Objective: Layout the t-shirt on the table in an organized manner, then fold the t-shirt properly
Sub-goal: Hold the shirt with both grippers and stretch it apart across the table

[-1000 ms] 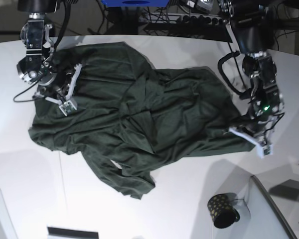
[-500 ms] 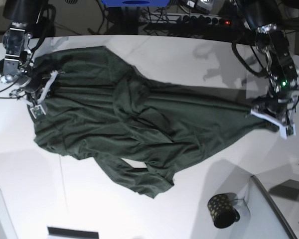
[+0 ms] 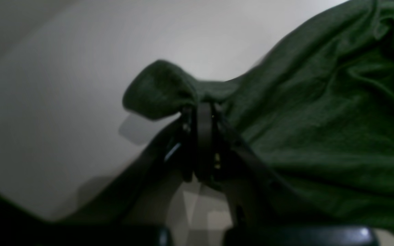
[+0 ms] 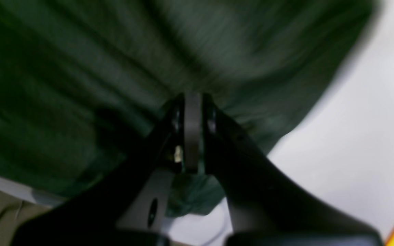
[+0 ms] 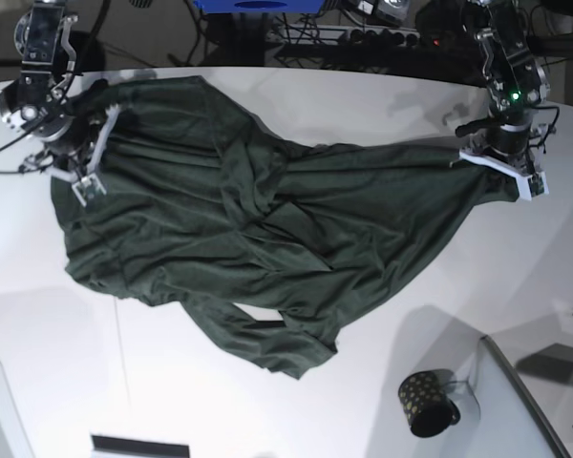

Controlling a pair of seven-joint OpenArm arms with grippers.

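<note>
The right wrist view is motion-blurred, so the t-shirt (image 4: 115,68) folds there are smeared, the fabric pinched inside each claw is hidden between the closed jaws, and the tabletop (image 5: 267,420) is cut off by the base view's edges.

White table (image 5: 382,105) w/ curved far edge, smooth top, thin dark seam line (image 5: 122,353) running toward near edge. Dark green t-shirt (image 5: 239,239) lies on it, spread wide left to right across middle, rumpled, folds bunched at centre, one flap trailing toward near side. Small dark gold-dotted mug (image 5: 426,403) stands near-right, well apart from shirt. Grey tray-like panel (image 5: 516,401) just beside mug, at right corner.
</note>
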